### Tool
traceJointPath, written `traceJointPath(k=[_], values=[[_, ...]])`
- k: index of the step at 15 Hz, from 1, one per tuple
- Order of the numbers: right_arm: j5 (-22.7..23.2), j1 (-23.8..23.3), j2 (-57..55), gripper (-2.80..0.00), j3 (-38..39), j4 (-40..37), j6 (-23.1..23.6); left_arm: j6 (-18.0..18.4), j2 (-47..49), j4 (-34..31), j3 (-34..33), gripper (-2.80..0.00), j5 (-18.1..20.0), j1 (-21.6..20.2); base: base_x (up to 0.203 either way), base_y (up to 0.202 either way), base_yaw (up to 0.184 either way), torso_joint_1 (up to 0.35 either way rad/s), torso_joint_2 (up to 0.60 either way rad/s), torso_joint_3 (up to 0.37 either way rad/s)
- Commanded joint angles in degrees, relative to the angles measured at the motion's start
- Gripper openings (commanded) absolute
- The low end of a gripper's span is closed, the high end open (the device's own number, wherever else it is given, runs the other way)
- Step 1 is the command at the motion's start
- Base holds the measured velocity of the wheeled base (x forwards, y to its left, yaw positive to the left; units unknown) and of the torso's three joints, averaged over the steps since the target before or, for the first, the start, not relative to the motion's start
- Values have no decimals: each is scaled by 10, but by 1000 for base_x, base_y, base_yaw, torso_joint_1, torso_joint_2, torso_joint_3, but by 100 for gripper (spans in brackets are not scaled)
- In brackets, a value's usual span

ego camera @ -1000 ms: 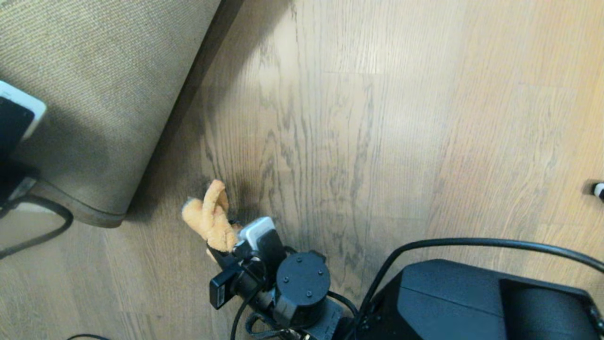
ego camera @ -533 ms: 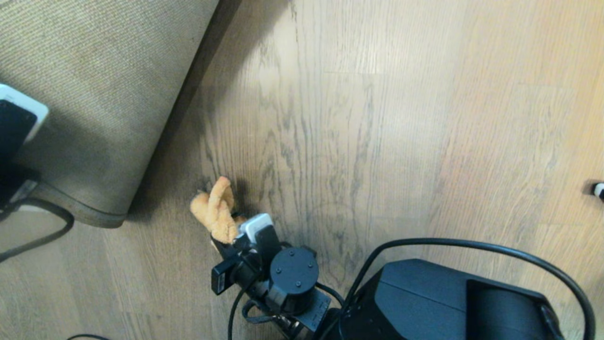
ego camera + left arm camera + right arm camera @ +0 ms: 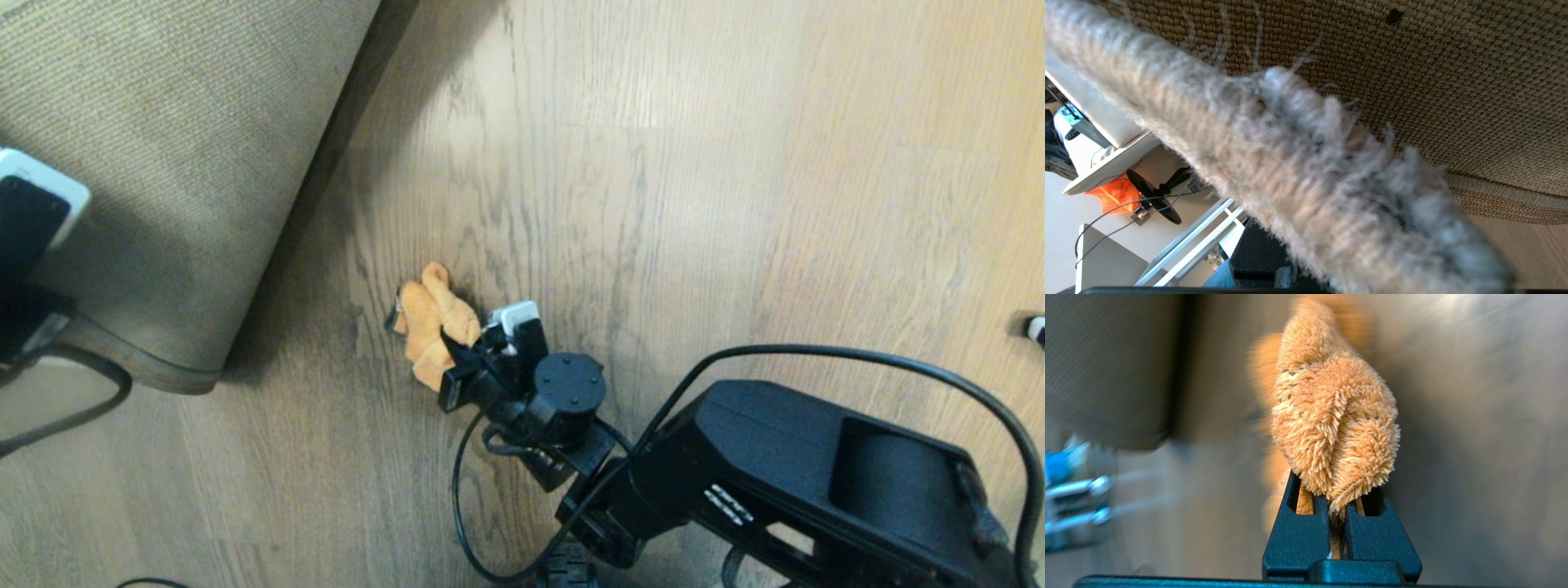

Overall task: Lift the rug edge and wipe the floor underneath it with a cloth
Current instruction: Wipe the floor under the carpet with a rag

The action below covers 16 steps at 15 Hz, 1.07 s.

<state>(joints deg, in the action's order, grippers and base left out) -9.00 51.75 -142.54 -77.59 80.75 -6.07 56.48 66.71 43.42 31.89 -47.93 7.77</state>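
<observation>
Floor (image 3: 653, 204) bare; right hand (image 3: 1337, 516) clamped on cloth (image 3: 1331, 420), beside lifted rug (image 3: 163, 163).

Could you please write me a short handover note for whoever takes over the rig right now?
Right gripper: shut on the orange cloth, low over the bare floor, a little way from the lifted rug.
Left gripper: at the left edge of the head view under the raised rug edge, which lies across its wrist view; a grip is likely but the fingers are hidden.
Done: rug edge is up, tan backing showing; cloth is in hand.
Left: finish wiping the floor by the rug, then lower the rug edge.
</observation>
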Motion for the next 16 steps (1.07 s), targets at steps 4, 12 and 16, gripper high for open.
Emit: traceJointPath(k=[4,12,16], values=[[-1,-66,41,-280,0,5,0,3,1,3,0,-280,-3,5,0,0,0,0,0,0],[0,-146,80,-280,5,-2,1,3,2,3,1,-280,-3,6,0,0,0,0,0,0],[0,-137,81,-280,15,-1,4,3,4,3,1,-280,-3,6,0,0,0,0,0,0]])
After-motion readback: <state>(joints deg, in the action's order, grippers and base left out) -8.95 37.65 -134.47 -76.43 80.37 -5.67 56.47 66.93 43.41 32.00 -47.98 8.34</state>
